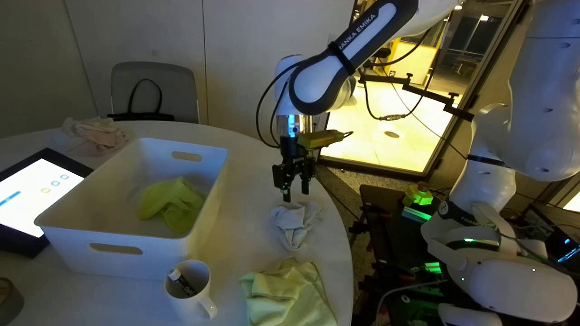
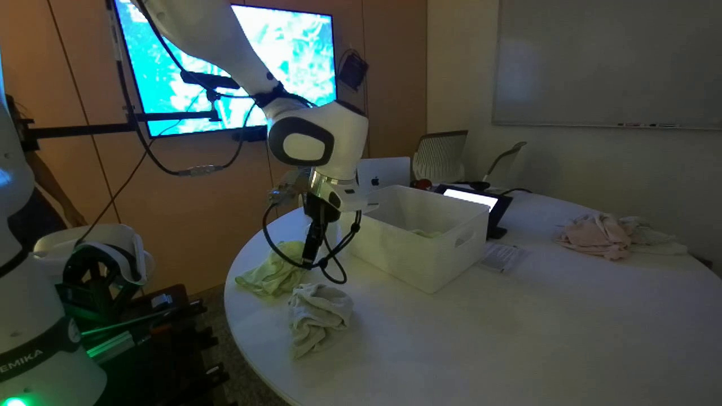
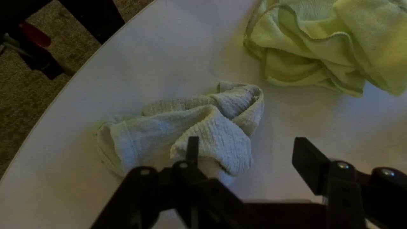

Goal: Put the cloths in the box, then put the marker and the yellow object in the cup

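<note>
My gripper [image 1: 296, 194] hangs above the table, its jaws apart and nothing between them. Just below lies the crumpled white-grey cloth [image 1: 294, 222]; in the wrist view it [image 3: 190, 124] spreads beneath one finger [image 3: 192, 148]. The larger pale yellow-green cloth [image 1: 290, 294] rests on the table near the cup, and also shows in the wrist view [image 3: 318, 54]. Inside the white box [image 1: 113, 246] is the bright yellow-green cloth [image 1: 170, 203]. The white cup [image 1: 192, 303] stands beside the box, with the marker [image 1: 182, 283] leaning inside it. A yellow stop button is on the dark cart beside the table.
A beige-pink fabric heap [image 1: 97, 136] lies beyond the box. A lit tablet [image 1: 36, 199] stands against the box's far side, and a dark round item [image 1: 9, 299] sits at the table's corner of view. The white-grey cloth is close to the table edge [image 1: 346, 253].
</note>
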